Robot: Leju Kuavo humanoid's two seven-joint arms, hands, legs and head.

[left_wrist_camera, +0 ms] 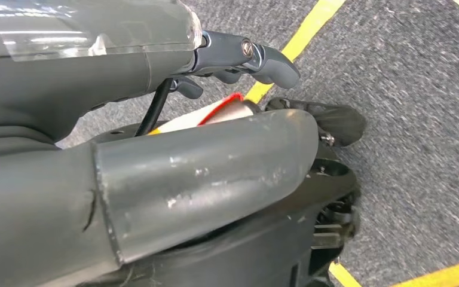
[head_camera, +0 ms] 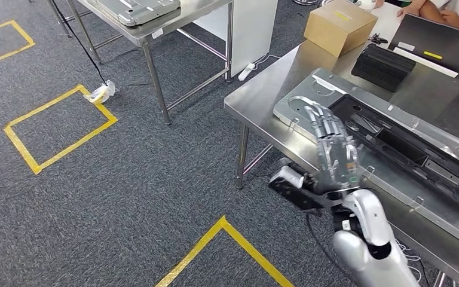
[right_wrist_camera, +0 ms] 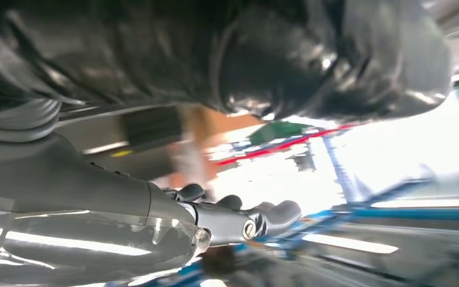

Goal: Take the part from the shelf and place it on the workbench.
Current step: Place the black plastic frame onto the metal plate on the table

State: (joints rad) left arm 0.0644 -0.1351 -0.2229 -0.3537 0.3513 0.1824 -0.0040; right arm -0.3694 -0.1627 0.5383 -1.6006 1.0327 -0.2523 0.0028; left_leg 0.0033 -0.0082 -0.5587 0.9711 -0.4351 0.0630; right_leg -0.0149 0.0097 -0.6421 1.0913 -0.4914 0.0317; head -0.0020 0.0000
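On the left, yellow tape squares (head_camera: 60, 128) mark the grey carpet (head_camera: 131, 179), and a steel table (head_camera: 155, 27) stands behind them with a grey panel on it. The left hand (left_wrist_camera: 239, 60) hangs over the carpet, its fingers open and holding nothing. Right of centre, the worktop (head_camera: 257, 101) carries the part (head_camera: 394, 149), a long silver panel with a black insert, lying flat along its near edge. The right hand (head_camera: 331, 149) is raised over the part's left end, fingers straight and slightly apart, holding nothing; whether it touches the panel cannot be told. Farther back sit a cardboard box (head_camera: 339, 25) and a black ribbed block (head_camera: 382, 67)
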